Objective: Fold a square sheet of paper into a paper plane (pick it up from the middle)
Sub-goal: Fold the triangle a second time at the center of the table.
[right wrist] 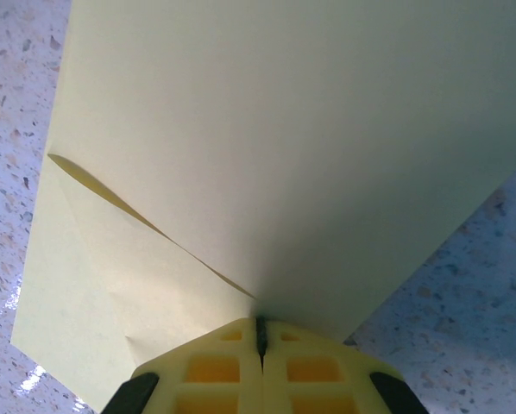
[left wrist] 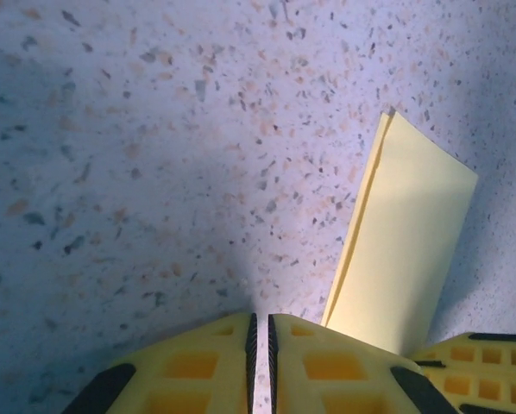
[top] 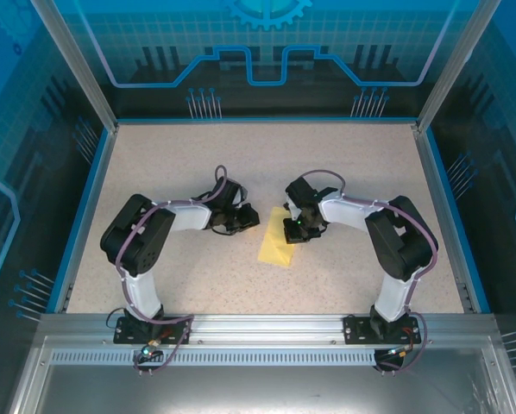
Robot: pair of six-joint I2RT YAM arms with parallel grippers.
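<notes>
The square sheet of paper (top: 273,247) lies folded into a narrow pale yellow strip at the table's middle. My right gripper (top: 294,231) sits at the strip's right edge, about midway along. In the right wrist view its tips (right wrist: 260,323) are shut, and a raised layer of the sheet (right wrist: 284,129) runs into them along a slanting edge. My left gripper (top: 245,220) hovers just left of the paper, low over bare table. Its jaws (left wrist: 261,317) stand a thin slit apart with nothing between them. In that view the folded paper (left wrist: 405,250) lies to the right.
The speckled table (top: 180,172) is ringed by a blue rim and glass walls (top: 94,164). A metal rail (top: 258,326) with both arm bases runs along the near edge. The right gripper's yellow fingers (left wrist: 478,371) sit close beside my left gripper.
</notes>
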